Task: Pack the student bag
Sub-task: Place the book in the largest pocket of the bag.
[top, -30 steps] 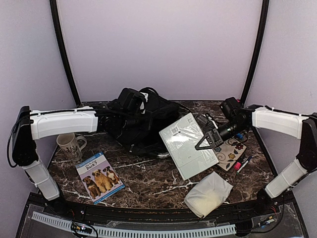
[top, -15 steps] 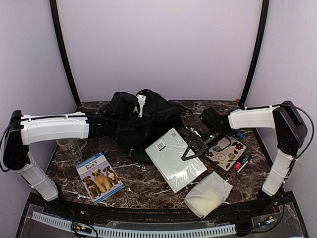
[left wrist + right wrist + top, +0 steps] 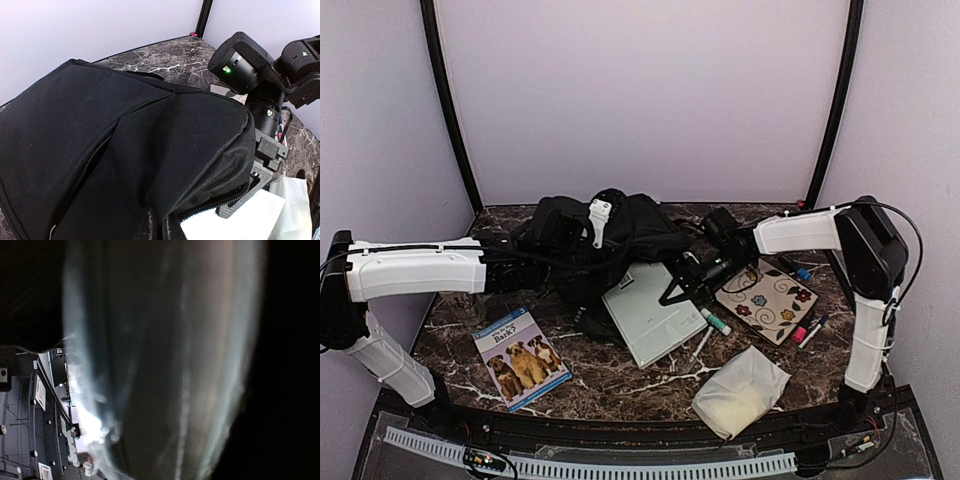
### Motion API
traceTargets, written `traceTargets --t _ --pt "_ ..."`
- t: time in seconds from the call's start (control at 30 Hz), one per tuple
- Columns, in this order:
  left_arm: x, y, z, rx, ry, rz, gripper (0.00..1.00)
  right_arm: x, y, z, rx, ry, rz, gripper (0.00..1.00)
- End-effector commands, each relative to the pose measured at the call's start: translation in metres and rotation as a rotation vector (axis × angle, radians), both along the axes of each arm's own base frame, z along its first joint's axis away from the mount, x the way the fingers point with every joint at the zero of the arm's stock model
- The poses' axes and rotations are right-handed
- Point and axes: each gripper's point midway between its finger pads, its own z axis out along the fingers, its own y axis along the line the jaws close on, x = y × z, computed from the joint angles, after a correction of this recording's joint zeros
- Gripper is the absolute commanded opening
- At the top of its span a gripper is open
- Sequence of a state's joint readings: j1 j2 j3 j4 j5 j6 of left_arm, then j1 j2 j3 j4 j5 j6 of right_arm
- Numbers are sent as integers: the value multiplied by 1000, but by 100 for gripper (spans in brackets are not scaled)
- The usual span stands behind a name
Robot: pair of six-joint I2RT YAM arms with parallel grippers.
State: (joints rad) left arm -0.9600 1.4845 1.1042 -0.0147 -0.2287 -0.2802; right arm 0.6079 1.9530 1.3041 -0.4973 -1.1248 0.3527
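Observation:
The student bag (image 3: pixel 620 235), a black fabric backpack, lies at the back middle of the table. It fills the left wrist view (image 3: pixel 125 140), its zipper-edged opening at lower right. My left gripper (image 3: pixel 560 248) is buried in the bag's fabric and holds the flap up; its fingertips show at the bottom of the left wrist view. My right gripper (image 3: pixel 682 287) is shut on a white plastic-wrapped book (image 3: pixel 650 318), whose far edge sits at the bag's opening. The book shows below the flap (image 3: pixel 245 222) and as a blur across the right wrist view (image 3: pixel 165 365).
A dog book (image 3: pixel 520 365) lies front left. A white pouch (image 3: pixel 740 390) lies front right. A floral case (image 3: pixel 767 300), markers (image 3: pixel 715 322) and small pens (image 3: pixel 805 330) lie right of the wrapped book. The right arm (image 3: pixel 250 65) is close over the bag.
My right gripper has carried the wrapped book left and down, up to the bag's opening. My left arm has drawn back to the left and lower, pulling the bag flap.

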Motion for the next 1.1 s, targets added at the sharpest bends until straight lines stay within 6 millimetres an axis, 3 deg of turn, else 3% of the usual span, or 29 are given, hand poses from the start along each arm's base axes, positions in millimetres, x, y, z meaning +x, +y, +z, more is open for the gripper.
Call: traceTargets --t 0.0,0.13,0.43,0.57,0.67,0.9,1.07 --pt "-6 -11 72 -197 -130 -29 0 16 20 15 70 24 -8 0" --pt "-8 -13 71 -195 -126 -38 0 28 24 8 43 -5 -36 0" --pt "-10 -18 65 -187 -113 -68 0 52 50 24 224 50 -73 0" --pt "-12 -20 62 -163 -112 -87 0 62 55 15 191 45 -97 0" --pt "-12 -19 60 -153 -110 -88 0 69 54 2 114 9 -123 9" --pt "-11 -17 56 -172 -98 -70 0 72 40 -15 -55 -173 -146 48" --pt "-9 -16 54 -166 -94 -56 0 69 25 -25 -157 -258 -148 68"
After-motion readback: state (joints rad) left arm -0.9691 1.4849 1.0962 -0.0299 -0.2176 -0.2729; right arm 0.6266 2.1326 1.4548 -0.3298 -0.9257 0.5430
